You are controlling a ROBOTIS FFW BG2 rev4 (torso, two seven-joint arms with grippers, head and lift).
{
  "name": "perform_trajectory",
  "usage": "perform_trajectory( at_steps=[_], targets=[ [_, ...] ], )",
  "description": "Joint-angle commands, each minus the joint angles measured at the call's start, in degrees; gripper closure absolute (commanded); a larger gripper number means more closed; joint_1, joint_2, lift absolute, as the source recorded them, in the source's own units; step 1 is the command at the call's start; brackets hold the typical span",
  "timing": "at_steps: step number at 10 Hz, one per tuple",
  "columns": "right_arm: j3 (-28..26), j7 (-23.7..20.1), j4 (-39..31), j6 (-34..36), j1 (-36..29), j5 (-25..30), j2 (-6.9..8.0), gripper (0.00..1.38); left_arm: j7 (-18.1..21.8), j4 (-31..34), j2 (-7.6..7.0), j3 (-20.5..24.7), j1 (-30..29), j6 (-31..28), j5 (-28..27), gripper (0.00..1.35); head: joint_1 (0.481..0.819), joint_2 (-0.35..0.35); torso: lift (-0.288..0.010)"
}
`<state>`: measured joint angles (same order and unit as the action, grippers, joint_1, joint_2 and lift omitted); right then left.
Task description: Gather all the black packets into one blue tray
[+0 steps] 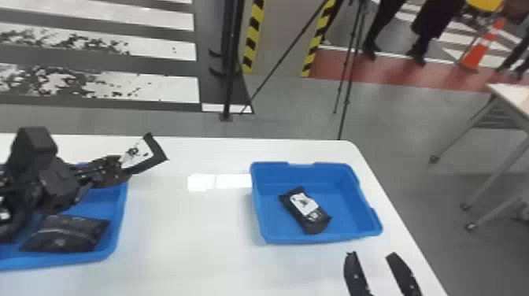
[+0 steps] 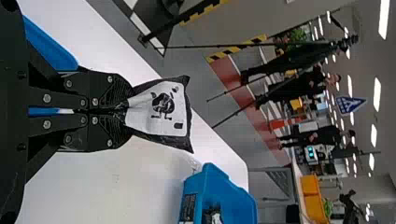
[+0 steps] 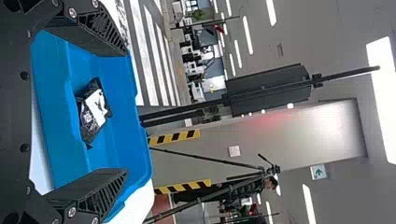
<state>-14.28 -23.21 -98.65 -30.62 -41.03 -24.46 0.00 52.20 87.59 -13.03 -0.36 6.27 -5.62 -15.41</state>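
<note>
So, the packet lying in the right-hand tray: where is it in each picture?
Head view: the packet, inside the right-hand tray.
Left wrist view: partly visible, beyond the packet held by the left gripper.
Right wrist view: seen between the right gripper's open fingers.
Shared landmark: yellow-and-black stripes.

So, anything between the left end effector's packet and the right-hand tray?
Nothing visible between the packet and tray; the open right end effector is on the tray's near side, off that line.
</note>
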Motion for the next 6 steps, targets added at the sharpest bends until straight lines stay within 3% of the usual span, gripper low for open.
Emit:
perform_trajectory(
  at_steps=[1,3,4,6],
  targets=[
    [0.0,-0.09,0.0,0.1,0.11,0.24,0.05,0.14,0.0,6.56,-0.41,8.01,-6.97,-1.41,-0.01,1.21,0.695,-0.224,-0.11],
    [0.11,-0.09,0.0,-0.04,0.25,0.47,0.05,0.14,0.0,10.64,-0.68,15.32,-12.73,-2.4,0.33,1.21,0.695,-0.153,-0.11],
    [0.23,-0.09,0.0,0.1,0.39,0.93,0.05,0.14,0.18,12.47,-0.68,18.18,-15.12,-2.82,0.45,1.14,0.695,-0.099,-0.11],
    [0.23,-0.09,-0.7,-0.04,0.81,1.73,0.05,0.14,0.18,12.61,-0.59,20.92,-18.08,-5.07,2.05,0.24,0.695,-0.019,-0.11]
  ],
)
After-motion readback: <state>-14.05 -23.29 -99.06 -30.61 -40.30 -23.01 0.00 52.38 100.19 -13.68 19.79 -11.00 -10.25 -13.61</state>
